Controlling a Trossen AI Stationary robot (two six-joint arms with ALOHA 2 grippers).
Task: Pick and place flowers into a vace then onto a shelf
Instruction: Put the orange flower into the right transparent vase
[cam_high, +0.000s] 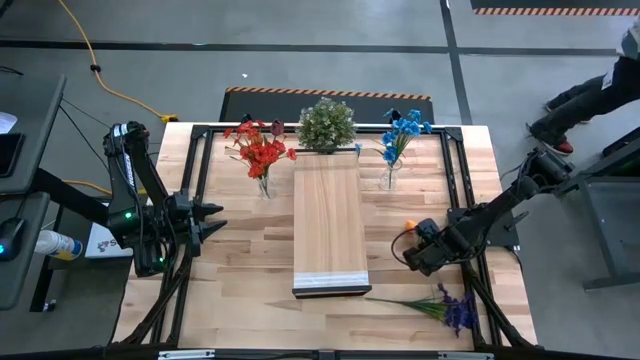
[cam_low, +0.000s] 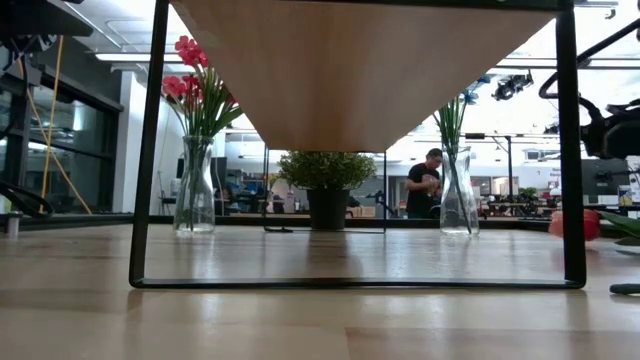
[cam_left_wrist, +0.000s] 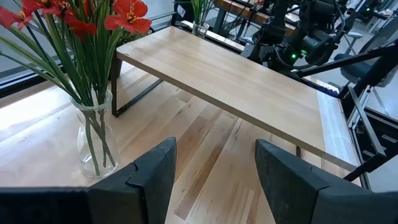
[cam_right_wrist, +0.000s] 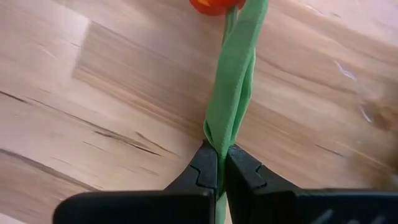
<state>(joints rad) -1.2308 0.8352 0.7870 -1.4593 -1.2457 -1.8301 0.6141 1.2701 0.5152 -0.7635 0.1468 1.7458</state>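
The orange flower (cam_right_wrist: 233, 93) is the one you have in hand: its green stem runs straight down between the right gripper's (cam_right_wrist: 221, 163) fingers, which are pinched tight on it, with the orange bloom showing just past the stem's far end. From above, you can see that right gripper (cam_high: 412, 243) low over the counter (cam_high: 240, 270), right of the shelf (cam_high: 327, 222) and near its front end, with the orange bloom a small spot just beside the gripper's head. Whether the bloom rests on the wood or hangs a little clear of it is hard to judge from these views.

The purple flowers (cam_high: 443, 304) lie flat on the counter just in front of your right gripper, near the front right corner, stems pointing toward the shelf's pale end edge. The red flowers (cam_high: 259, 148) stand in a clear glass vase (cam_high: 263, 185) left of the shelf's far end, and the blue flowers (cam_high: 402, 131) stand in a second glass vase (cam_high: 389, 178) to its right. A bushy green potted plant (cam_high: 326, 124) sits at the back edge, at the shelf's far end.

The shelf itself lies lengthwise down the middle of the counter on black metal legs, its top bare.

Your left gripper (cam_high: 213, 222) waits left of the shelf with its fingers (cam_left_wrist: 155, 171) spread wide, holding nothing, pointed toward the shelf's side. A person (cam_low: 424, 184) stands in the room beyond the counter.
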